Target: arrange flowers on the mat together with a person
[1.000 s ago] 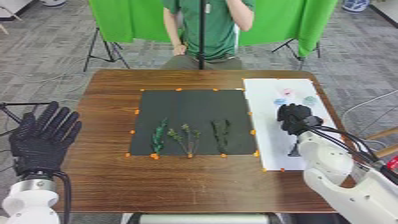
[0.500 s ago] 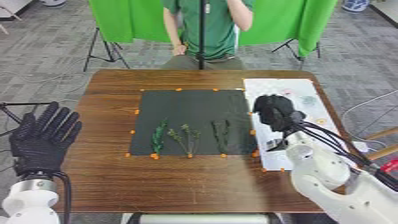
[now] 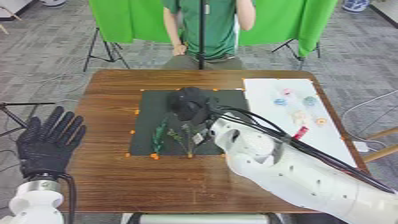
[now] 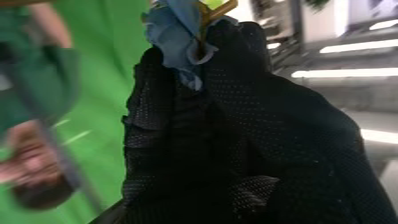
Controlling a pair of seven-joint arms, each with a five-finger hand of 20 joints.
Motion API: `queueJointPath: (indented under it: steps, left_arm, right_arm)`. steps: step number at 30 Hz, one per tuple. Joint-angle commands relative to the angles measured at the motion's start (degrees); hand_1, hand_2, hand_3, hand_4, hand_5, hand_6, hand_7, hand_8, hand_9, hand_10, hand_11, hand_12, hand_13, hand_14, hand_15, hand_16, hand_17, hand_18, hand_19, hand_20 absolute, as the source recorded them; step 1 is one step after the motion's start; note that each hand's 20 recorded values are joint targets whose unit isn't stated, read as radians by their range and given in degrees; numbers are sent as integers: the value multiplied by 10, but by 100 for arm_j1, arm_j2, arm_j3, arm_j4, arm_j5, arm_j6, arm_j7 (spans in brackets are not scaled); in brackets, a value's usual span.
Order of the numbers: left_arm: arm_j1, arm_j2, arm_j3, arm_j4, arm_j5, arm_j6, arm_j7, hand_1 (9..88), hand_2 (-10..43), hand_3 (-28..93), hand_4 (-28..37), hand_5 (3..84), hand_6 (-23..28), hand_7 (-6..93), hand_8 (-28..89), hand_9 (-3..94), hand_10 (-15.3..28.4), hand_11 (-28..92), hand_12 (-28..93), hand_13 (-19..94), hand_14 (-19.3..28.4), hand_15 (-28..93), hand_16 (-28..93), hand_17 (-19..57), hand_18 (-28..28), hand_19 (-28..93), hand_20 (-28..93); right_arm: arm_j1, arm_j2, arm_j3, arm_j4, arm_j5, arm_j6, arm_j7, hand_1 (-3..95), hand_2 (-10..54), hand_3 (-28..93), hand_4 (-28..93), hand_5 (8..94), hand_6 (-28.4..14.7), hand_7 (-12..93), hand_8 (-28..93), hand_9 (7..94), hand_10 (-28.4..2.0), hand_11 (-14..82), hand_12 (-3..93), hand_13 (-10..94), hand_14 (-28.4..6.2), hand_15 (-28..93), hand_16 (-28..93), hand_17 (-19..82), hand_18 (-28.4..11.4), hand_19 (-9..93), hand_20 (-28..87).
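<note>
The right hand (image 3: pixel 188 102), in a black fabric glove, pinches a blue, soft-petalled flower (image 4: pixel 171 35) above the dark rectangular mat (image 3: pixel 155 106). Nearer the robot than that hand lies a dark green leafy sprig (image 3: pixel 159 137); well apart, the left hand (image 3: pixel 49 150) has its fingers straight and spread.

From the robot's head, we look forward and down over the whole tabletop (image 3: pixel 107 182), set well back. From the right wrist, we look close along the right hand (image 3: pixel 188 105) toward the green curtain (image 3: pixel 126 22); both views share hand and curtain.
</note>
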Motion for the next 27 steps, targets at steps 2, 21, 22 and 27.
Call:
queueJointPath:
  steps: [2, 21, 22, 27]
  left_arm:
    - [-222, 119, 275, 163, 76, 94, -172, 241, 149, 754, -283, 450, 89, 133, -93, 375, 157, 204, 99, 277, 161, 348, -70, -59, 150, 372, 137]
    - [-697, 320, 558, 344, 48, 168, -304, 234, 157, 756, -283, 454, 91, 134, -94, 376, 159, 208, 96, 274, 156, 337, -76, -51, 142, 368, 126]
    - [-687, 333, 549, 340, 26, 184, -286, 234, 157, 756, -283, 454, 91, 134, -94, 376, 159, 208, 96, 274, 156, 337, -76, -51, 142, 368, 125]
    - [-586, 292, 403, 268, 5, 184, -216, 235, 157, 757, -283, 455, 93, 135, -94, 378, 159, 210, 95, 273, 155, 336, -77, -50, 141, 368, 125]
  right_arm:
    - [831, -1247, -870, 816, 276, 220, 313, 707, -95, 699, -275, 580, 6, 408, 13, 701, -82, 151, 485, 667, -7, 341, 592, 353, -47, 932, 139]
    - [1571, -1806, -2220, 1798, 521, 549, 1100, 685, -95, 698, -282, 551, 7, 418, -32, 675, -84, 156, 454, 649, -9, 332, 560, 351, -28, 932, 75]
    - [1615, -1806, -2315, 1806, 554, 599, 1131, 685, -95, 696, -282, 550, 6, 416, -38, 674, -85, 153, 451, 648, -11, 327, 555, 351, -26, 932, 66]
    - [1452, -1791, -2174, 1771, 251, 160, 1089, 685, -95, 664, -283, 545, 5, 403, -61, 670, -88, 145, 442, 640, -15, 315, 537, 353, -25, 930, 18]
